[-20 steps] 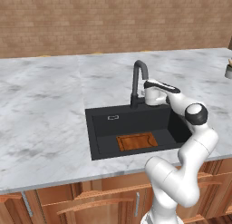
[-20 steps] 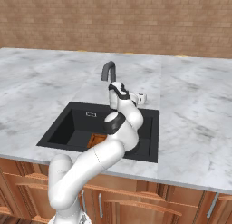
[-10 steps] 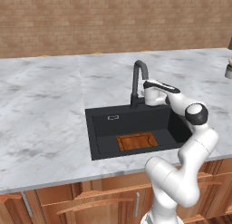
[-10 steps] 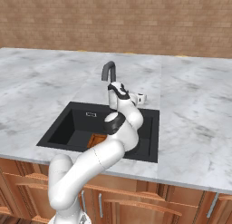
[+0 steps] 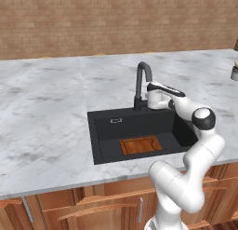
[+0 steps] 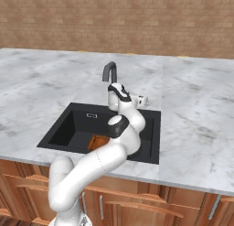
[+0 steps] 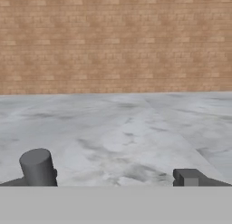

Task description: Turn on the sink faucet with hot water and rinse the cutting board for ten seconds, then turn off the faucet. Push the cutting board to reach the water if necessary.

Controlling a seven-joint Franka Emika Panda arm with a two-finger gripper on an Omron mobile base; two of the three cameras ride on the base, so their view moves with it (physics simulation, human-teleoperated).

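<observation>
The black gooseneck sink faucet [image 5: 141,83] [image 6: 109,72] stands behind the sink [image 5: 107,131] [image 6: 68,126], and no water runs from it. The orange-brown cutting board [image 5: 140,145] lies flat on the basin floor near the front; the arm partly covers the cutting board [image 6: 98,142] in the right base view. My gripper [image 5: 148,99] [image 6: 113,98] hovers at the faucet's base on its right side, level with the counter. In the hand view the gripper [image 7: 113,182] is open: one dark fingertip [image 7: 188,177] rises at the right, and a dark round stub [image 7: 38,168] of the faucet stands at the left.
Grey-white marble counter [image 5: 46,112] [image 6: 196,110] surrounds the sink, with a brick wall [image 7: 116,37] behind. A small pale container [image 5: 234,71] sits at the counter's far right edge. Wooden cabinet fronts [image 5: 93,206] run below.
</observation>
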